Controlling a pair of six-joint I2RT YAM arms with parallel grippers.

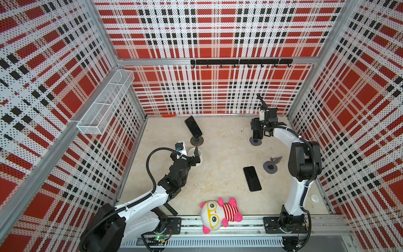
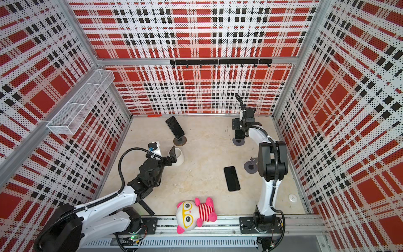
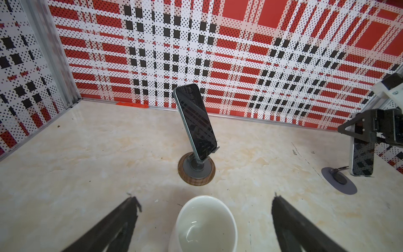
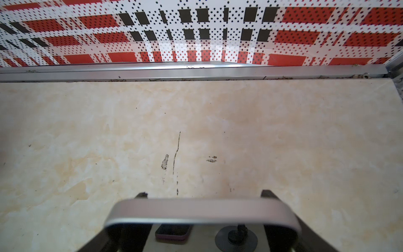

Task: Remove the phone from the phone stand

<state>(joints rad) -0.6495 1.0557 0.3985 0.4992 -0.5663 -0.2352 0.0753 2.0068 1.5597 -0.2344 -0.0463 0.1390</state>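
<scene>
Two dark phones stand on stands. One phone (image 1: 193, 127) leans on a wood-rimmed stand (image 1: 197, 141) at the back middle, clear in the left wrist view (image 3: 196, 122). The other phone (image 1: 257, 133) is upright over a grey stand (image 1: 255, 142) at the back right. My right gripper (image 1: 258, 129) comes down over its top. In the right wrist view its silver top edge (image 4: 202, 210) lies between the fingers of the right gripper (image 4: 205, 193); contact is not discernible. My left gripper (image 3: 205, 199) is open over a white cup (image 3: 205, 227), short of the wood-rimmed stand.
A third phone (image 1: 252, 178) lies flat on the table (image 1: 218, 174), right of centre, beside an empty grey stand (image 1: 271, 165). A pink and white plush toy (image 1: 218, 215) lies at the front edge. A wire basket (image 1: 104, 104) hangs on the left wall.
</scene>
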